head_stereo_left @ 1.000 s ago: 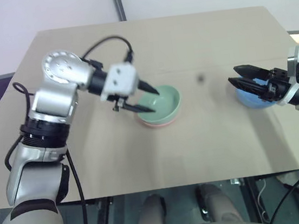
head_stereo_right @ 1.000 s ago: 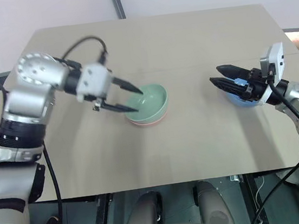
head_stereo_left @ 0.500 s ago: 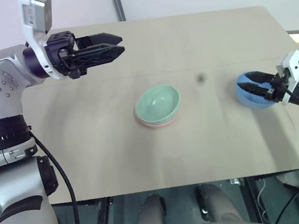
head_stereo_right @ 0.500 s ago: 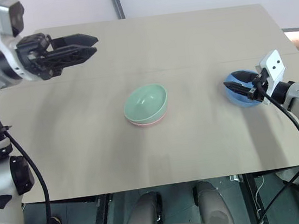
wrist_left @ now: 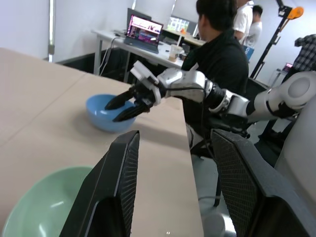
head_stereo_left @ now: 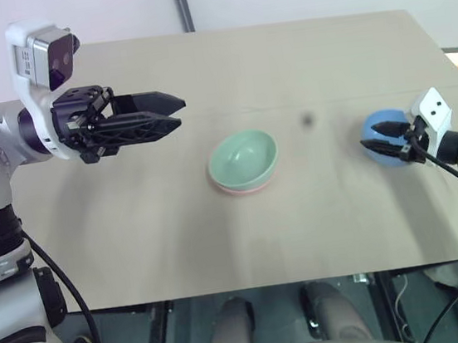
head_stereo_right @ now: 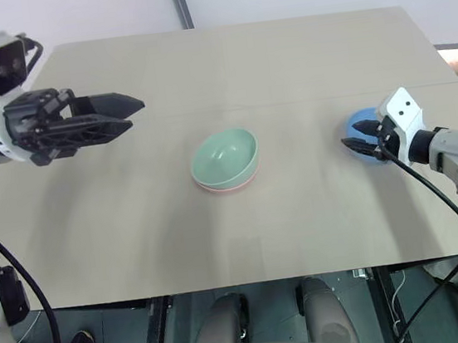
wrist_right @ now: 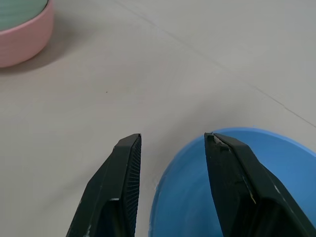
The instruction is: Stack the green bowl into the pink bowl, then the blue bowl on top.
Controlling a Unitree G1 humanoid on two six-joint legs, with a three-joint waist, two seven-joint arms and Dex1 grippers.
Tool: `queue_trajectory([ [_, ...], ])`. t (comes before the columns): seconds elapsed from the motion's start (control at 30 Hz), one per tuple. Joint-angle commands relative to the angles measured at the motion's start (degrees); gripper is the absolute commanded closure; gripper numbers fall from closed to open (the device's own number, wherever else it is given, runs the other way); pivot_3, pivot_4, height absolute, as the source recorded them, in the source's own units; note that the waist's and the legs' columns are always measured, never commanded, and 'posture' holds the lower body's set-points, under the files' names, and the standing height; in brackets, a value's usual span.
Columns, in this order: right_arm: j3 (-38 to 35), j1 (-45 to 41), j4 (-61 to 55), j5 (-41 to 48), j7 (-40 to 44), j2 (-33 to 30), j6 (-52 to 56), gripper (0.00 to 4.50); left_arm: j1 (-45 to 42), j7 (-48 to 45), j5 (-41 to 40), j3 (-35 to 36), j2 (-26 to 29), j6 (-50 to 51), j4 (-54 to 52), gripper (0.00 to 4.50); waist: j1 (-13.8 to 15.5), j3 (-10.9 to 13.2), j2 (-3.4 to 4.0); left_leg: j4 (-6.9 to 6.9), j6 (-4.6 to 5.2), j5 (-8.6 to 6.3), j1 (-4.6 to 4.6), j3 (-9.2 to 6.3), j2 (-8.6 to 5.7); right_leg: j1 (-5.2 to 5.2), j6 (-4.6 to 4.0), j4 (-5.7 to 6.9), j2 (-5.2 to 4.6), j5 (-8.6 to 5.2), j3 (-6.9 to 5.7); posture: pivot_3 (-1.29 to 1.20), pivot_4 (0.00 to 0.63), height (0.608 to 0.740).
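Left eye view is showing the green bowl (head_stereo_left: 243, 156) sitting nested inside the pink bowl (head_stereo_left: 243, 188) near the middle of the tan table (head_stereo_left: 179, 244). The blue bowl (head_stereo_left: 377, 130) is resting by the table's right edge, well apart from that pair. The right gripper (head_stereo_left: 381, 138) is straddling the blue bowl's near rim, one finger inside and one outside, fingers apart and not clamping. The left gripper (head_stereo_left: 173, 113) is hovering level above the table's left side, fingers slightly apart, holding nothing.
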Motion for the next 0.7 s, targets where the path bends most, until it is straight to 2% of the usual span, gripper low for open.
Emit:
queue_trajectory([
  [0.03,0.5,1.1,-2.5,-1.1,0.1,-1.7,1.7,2.21,1.2,-2.1,2.1,-1.1,2.7,-3.5,-1.6,2.07,-0.1,0.0,0.0,0.0,0.0,0.0,-0.01,0.0,0.0,0.0,0.0,-0.01,0.0,0.0,0.0,0.0,0.15,0.74],
  [0.33,1.8,1.6,-1.7,-3.6,-0.4,-2.9,3.3,2.21,8.0,-6.0,12.2,-6.5,6.8,-15.6,-0.4,2.07,-0.1,0.0,0.02,-0.01,0.0,0.0,0.01,0.03,0.0,-0.02,-0.01,0.0,0.01,-0.01,0.02,0.0,0.15,0.74],
  [0.7,2.5,0.7,0.0,-5.6,-0.9,-3.3,4.4,2.21,10.7,-7.4,19.2,-7.9,6.9,-25.2,3.3,2.07,-0.1,0.0,0.01,-0.02,0.01,0.0,-0.01,0.04,0.0,-0.02,0.0,-0.03,0.01,-0.01,0.02,0.0,0.15,0.74],
])
